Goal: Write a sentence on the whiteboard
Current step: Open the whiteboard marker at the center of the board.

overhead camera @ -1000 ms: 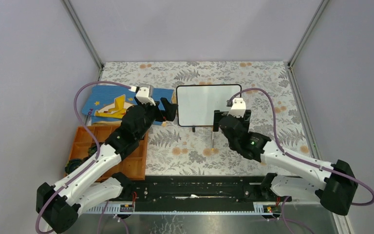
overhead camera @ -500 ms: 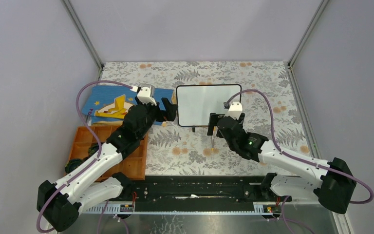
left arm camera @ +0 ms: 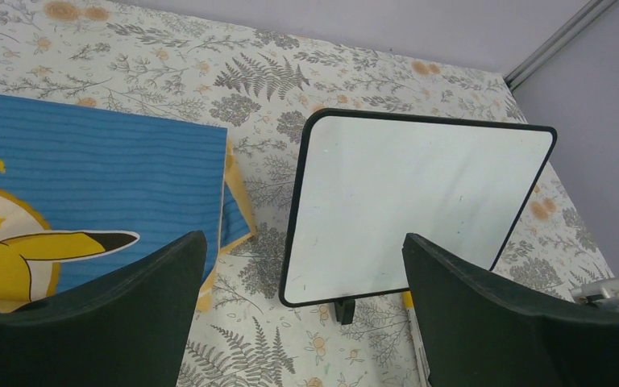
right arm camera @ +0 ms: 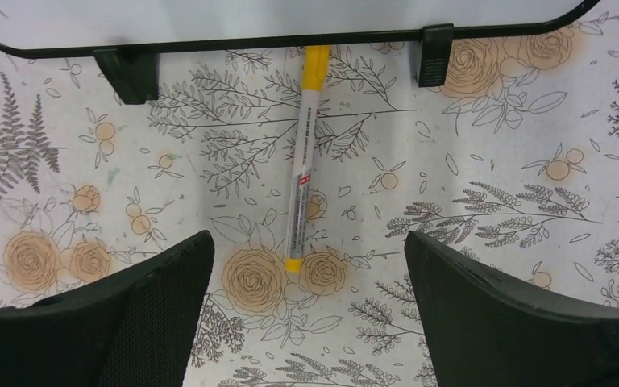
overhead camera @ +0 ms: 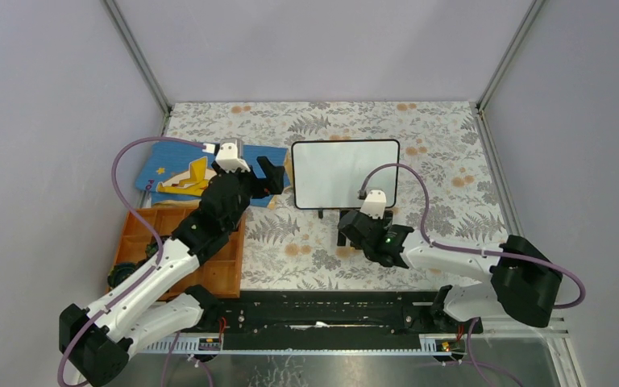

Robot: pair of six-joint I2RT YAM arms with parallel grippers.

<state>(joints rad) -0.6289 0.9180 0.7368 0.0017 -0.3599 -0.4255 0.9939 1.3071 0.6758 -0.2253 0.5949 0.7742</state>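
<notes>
Hovering with jaws spread wide and nothing between them, the right gripper hangs over a yellow-ended marker. The marker lies on the floral tablecloth, its far tip at the near edge of the mid-table whiteboard, between the board's feet. The left gripper, likewise released, sits just left of the board, by a blue cloth.
</notes>
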